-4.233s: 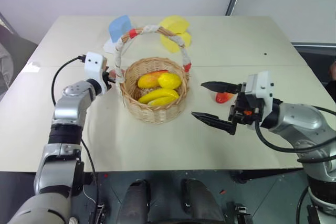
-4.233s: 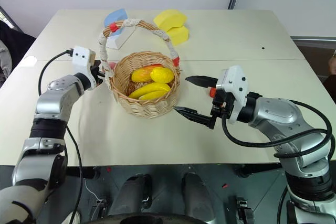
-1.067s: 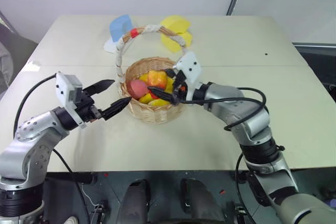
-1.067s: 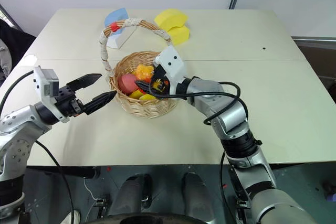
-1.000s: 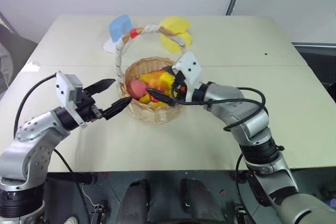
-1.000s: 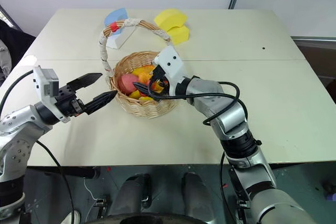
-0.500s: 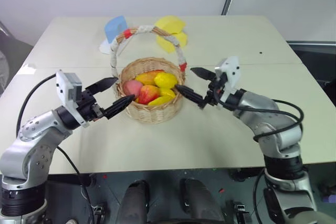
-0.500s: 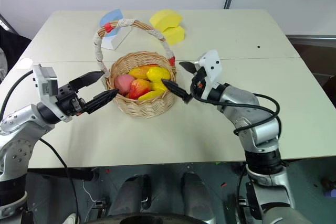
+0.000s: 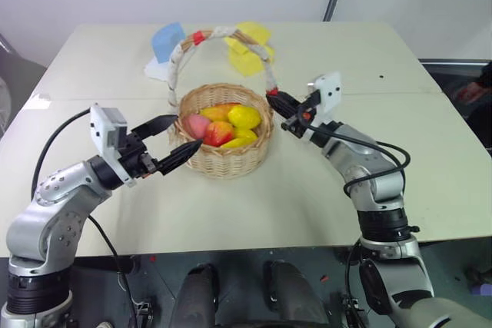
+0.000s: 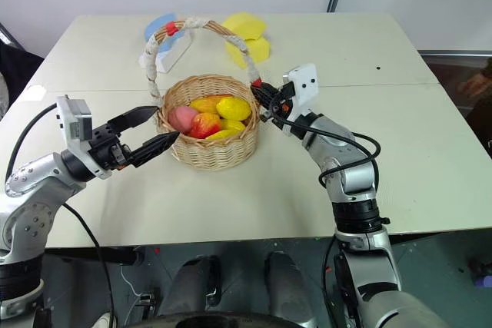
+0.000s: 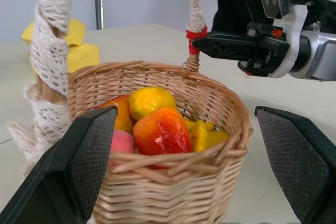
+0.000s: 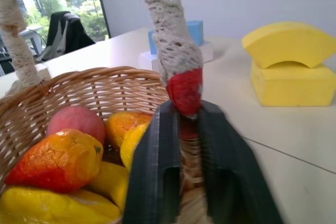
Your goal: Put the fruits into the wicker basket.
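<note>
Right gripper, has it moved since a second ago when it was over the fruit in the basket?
Yes. The right gripper has left the wicker basket's interior for its right rim, now shut on the handle's base.

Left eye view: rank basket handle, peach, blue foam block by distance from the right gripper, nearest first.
1. basket handle: its base sits between the fingers of the right gripper.
2. peach: in the basket, at its far left side.
3. blue foam block: table's back edge, left.

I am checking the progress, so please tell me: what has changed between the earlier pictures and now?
The right gripper left the basket's inside and shut on the handle's base. The red-and-yellow mango now lies in the wicker basket. The left gripper stays open beside it.
</note>
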